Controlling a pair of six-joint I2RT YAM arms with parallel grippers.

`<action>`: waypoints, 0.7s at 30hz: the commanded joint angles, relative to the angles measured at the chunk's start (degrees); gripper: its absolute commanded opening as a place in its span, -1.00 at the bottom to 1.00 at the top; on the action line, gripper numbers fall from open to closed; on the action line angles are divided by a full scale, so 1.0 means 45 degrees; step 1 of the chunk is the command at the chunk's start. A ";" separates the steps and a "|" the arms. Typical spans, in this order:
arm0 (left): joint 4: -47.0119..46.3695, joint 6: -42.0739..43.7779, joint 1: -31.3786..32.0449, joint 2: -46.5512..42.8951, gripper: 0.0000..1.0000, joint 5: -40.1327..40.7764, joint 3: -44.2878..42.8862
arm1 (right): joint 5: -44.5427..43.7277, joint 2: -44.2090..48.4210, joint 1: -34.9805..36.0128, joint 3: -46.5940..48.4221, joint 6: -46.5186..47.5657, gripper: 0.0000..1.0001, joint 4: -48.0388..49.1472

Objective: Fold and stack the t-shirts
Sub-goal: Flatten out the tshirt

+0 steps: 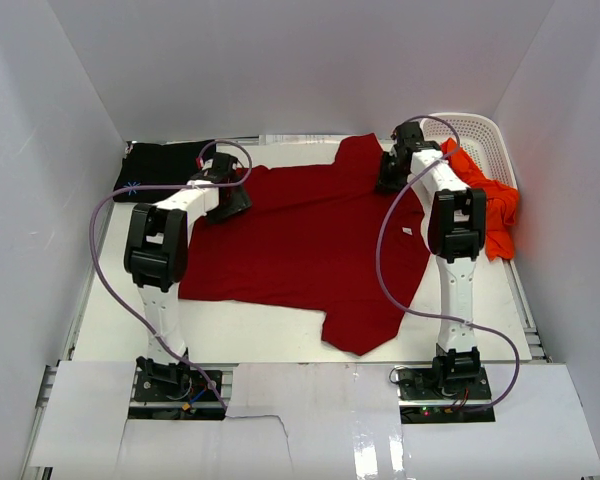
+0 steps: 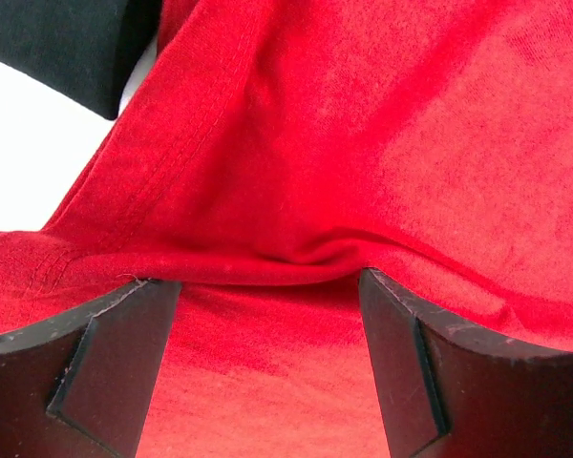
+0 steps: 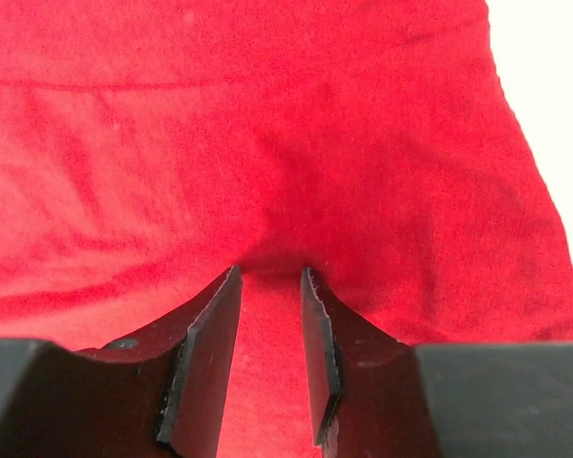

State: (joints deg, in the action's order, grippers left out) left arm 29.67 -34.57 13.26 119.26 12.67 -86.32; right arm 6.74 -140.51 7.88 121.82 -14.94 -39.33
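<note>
A plain dark red t-shirt point(image 1: 300, 240) lies spread flat across the middle of the table. My left gripper point(image 1: 230, 195) point(image 2: 267, 279) presses down on its far left edge, jaws wide open, with a low ridge of red cloth point(image 2: 296, 253) just past the fingertips. My right gripper point(image 1: 392, 170) point(image 3: 271, 271) rests on the far right sleeve, jaws a narrow gap apart, red cloth point(image 3: 267, 143) lying flat under them. A black t-shirt point(image 1: 165, 160) point(image 2: 67, 48) lies folded at the far left. A brighter orange-red t-shirt point(image 1: 490, 210) hangs over the basket's side.
A white slotted plastic basket point(image 1: 480, 135) stands at the far right corner. White walls enclose the table on three sides. Bare white table point(image 1: 250, 325) shows in front of the red shirt, between the two arm bases.
</note>
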 commanded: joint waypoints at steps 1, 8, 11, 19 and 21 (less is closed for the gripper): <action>0.0575 -0.0521 0.0140 -0.0191 0.75 -0.1057 0.1427 | -0.0072 0.0342 -0.0032 -0.2104 0.0156 -0.23 -0.0363; 0.0302 -0.0697 0.0355 -0.1889 0.75 -0.1115 0.3497 | 0.0241 0.3976 0.0007 -0.7790 -0.0078 -0.23 0.1865; 0.0184 -0.0834 0.0589 -0.2458 0.75 -0.1193 0.4513 | 0.0007 0.4541 0.0181 -0.8456 0.0058 -0.23 0.1554; 0.0164 -0.1420 0.1486 -0.5053 0.75 -0.1408 0.7206 | -0.0424 0.6670 0.0592 -1.0661 0.0175 -0.22 0.1631; 0.0223 -0.1673 0.1624 -0.5543 0.75 -0.1486 0.7716 | -0.0521 0.6964 0.0768 -1.0976 0.0156 -0.22 0.1534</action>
State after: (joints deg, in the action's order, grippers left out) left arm 24.34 -39.05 19.22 96.51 9.87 -56.42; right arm 6.20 -111.26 10.41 75.40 -14.79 -28.58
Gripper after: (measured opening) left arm 0.875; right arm 0.388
